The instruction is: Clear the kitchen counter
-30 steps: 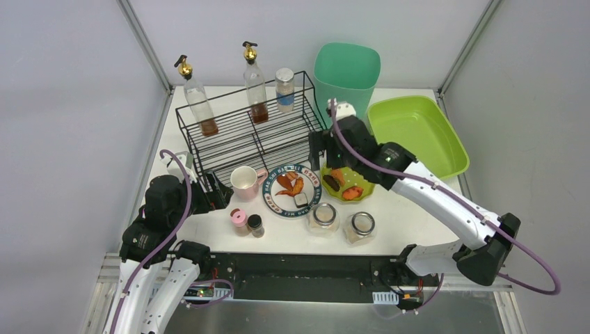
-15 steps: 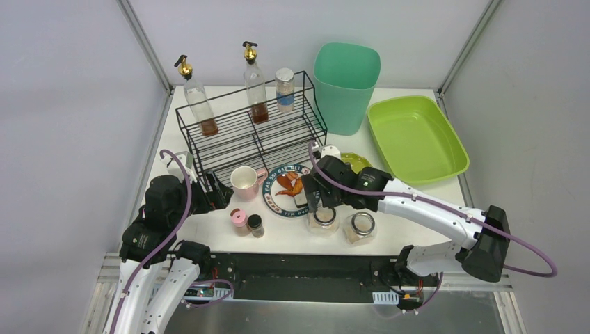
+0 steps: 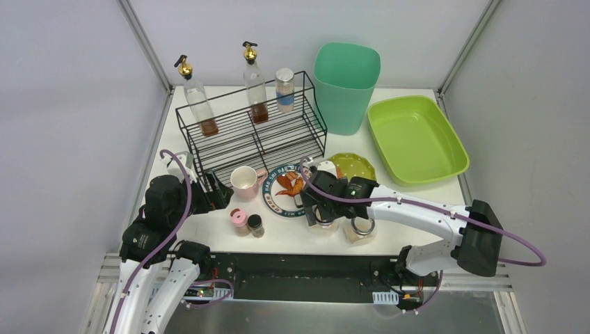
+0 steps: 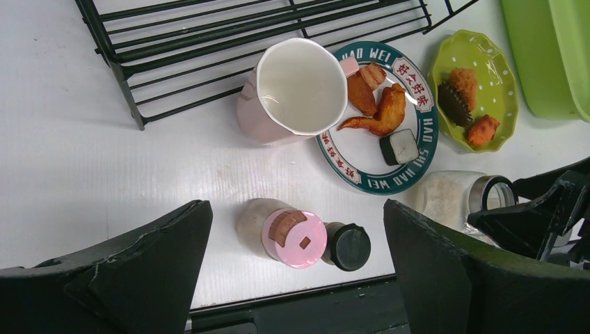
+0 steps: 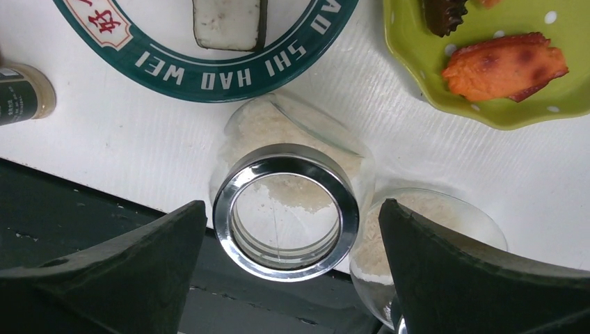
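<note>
Since a second ago your right arm has swung away from the green dotted dish (image 3: 355, 165) toward the near edge, and your right gripper (image 5: 292, 209) now sits low over a glass jar (image 5: 285, 209) with a metal-ringed top. Its jaws are spread wide, one finger on each side of the ring and just beside it, with nothing clamped. A second glass jar (image 5: 417, 243) stands touching or nearly touching the first on its right. Your left arm has not shifted: your left gripper (image 4: 298, 209) hangs with its jaws equally wide and nothing between them, above a pink-lidded shaker (image 4: 294, 239) and a black-capped shaker (image 4: 348, 245) that stand side by side. The kitchen counter (image 3: 285, 236) is the white tabletop stretching under everything, and you can see it carries plenty. A pink mug (image 4: 299, 90) stands upright beside a teal-rimmed plate (image 4: 351, 170) holding fried pieces and a dark block, and the green dish beyond it holds three food pieces. Farther back, a black wire rack (image 3: 250, 139) carries two pump bottles (image 3: 198, 104) and a spice jar (image 3: 284, 89) on its top shelf. To its right stands a teal bin (image 3: 346, 87), and just beside that sits a lime-green tray (image 3: 417, 139) at the far right corner.
</note>
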Robot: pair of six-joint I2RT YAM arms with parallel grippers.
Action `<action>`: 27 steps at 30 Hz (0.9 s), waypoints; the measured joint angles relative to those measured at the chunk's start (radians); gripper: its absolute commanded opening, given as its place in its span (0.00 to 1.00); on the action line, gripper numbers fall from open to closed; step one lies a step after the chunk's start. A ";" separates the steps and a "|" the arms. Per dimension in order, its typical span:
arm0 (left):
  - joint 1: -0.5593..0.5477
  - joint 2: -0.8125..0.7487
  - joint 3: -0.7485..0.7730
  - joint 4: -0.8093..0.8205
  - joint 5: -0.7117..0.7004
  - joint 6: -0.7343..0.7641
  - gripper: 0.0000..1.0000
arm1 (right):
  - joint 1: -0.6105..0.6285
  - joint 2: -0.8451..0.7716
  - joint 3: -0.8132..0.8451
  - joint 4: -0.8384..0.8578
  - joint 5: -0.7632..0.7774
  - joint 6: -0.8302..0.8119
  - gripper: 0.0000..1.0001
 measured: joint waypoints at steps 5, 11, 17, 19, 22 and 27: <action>0.000 0.000 0.000 0.000 0.000 0.000 0.99 | 0.019 0.015 -0.002 0.003 0.000 0.012 0.99; 0.000 0.003 0.000 0.000 0.000 0.000 0.99 | 0.023 0.039 -0.002 0.003 0.001 0.016 0.91; 0.000 0.003 0.000 0.000 0.000 0.000 0.99 | 0.024 0.058 -0.001 0.004 0.009 0.017 0.79; 0.000 0.003 0.000 0.000 0.000 0.000 0.99 | 0.024 0.058 0.001 0.003 0.013 0.017 0.75; 0.000 0.004 0.000 0.000 0.000 0.000 0.99 | 0.026 0.058 0.014 -0.002 0.020 0.016 0.64; 0.000 0.007 0.000 0.000 0.000 0.000 0.99 | 0.030 0.058 0.018 -0.005 0.027 0.019 0.36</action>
